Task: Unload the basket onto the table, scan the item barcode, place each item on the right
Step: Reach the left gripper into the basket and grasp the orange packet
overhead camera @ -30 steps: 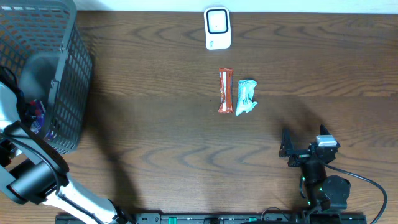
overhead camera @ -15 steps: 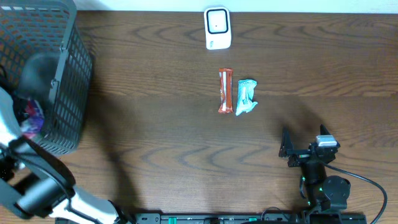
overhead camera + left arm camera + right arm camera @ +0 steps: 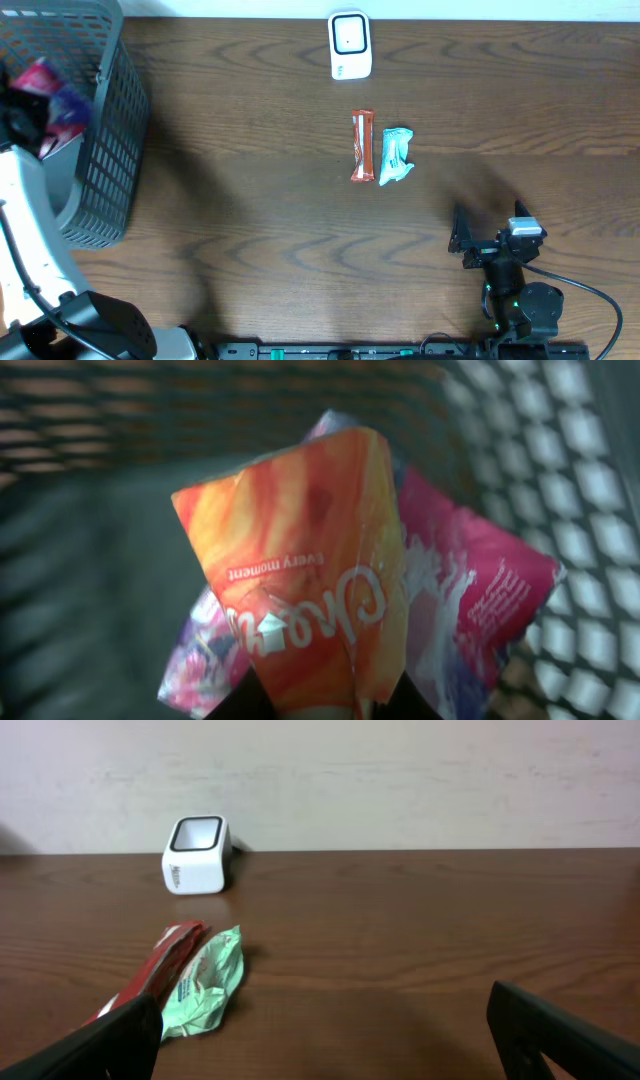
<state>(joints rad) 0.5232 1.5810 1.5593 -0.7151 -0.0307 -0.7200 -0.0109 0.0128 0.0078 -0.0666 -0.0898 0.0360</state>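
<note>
My left gripper is shut on an orange snack packet with white lettering, held inside the grey mesh basket at the far left. A pink and purple packet hangs right behind the orange one; I cannot tell whether it is clamped too. From overhead the lifted packets show as a colourful bundle near the basket's top. The white barcode scanner stands at the table's far middle, also in the right wrist view. My right gripper rests open at the front right, with nothing between its fingers.
A red snack bar and a crumpled green packet lie side by side in the table's middle, in front of the scanner. The basket's mesh wall surrounds the left gripper closely. A pale wall stands behind the table.
The left arm has lifted from the basket's floor toward its top, carrying the colourful packets up with it. The right arm has not moved.
</note>
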